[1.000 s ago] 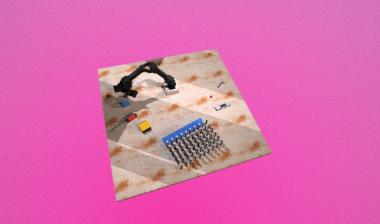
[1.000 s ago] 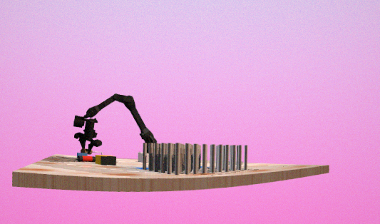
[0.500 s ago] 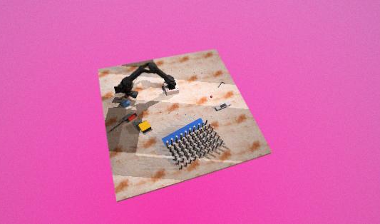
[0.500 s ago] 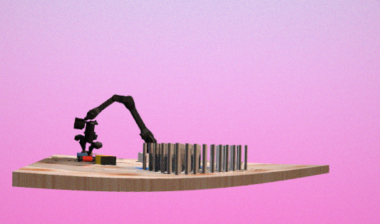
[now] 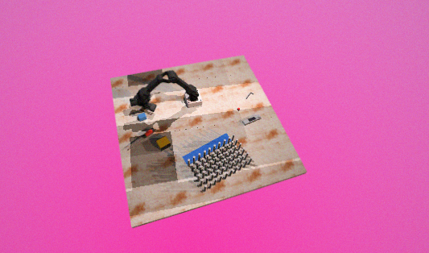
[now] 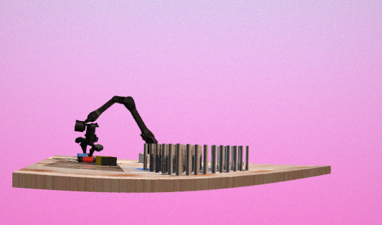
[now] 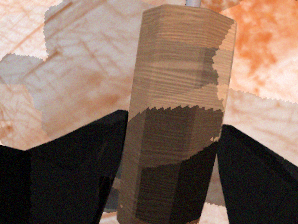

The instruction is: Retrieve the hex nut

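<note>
My gripper [image 5: 150, 111] [image 6: 87, 154] [image 7: 173, 127] is shut on the wooden handle [image 7: 180, 75] of a tool, low over the table's left part, beside the blue block. A thin metal shaft [image 7: 193, 2] leaves the handle at the top of the wrist view; its far end is out of that view. The metal spacers [image 5: 189, 161] [image 6: 178, 159] stand upright in several rows, well away from the gripper. The blue taped strip [image 5: 200, 149] lies along their side nearest the arm's base. The hex nut cannot be made out in any view.
A blue block [image 5: 142, 117] [image 6: 82, 155] is close to the gripper. A red-handled tool [image 5: 149, 133] [image 6: 87, 159] and a yellow block [image 5: 163, 142] [image 6: 106, 160] lie between gripper and spacers. A bent thin tool [image 5: 249, 95], red ball [image 5: 238, 109] and grey flat object [image 5: 251, 119] lie right.
</note>
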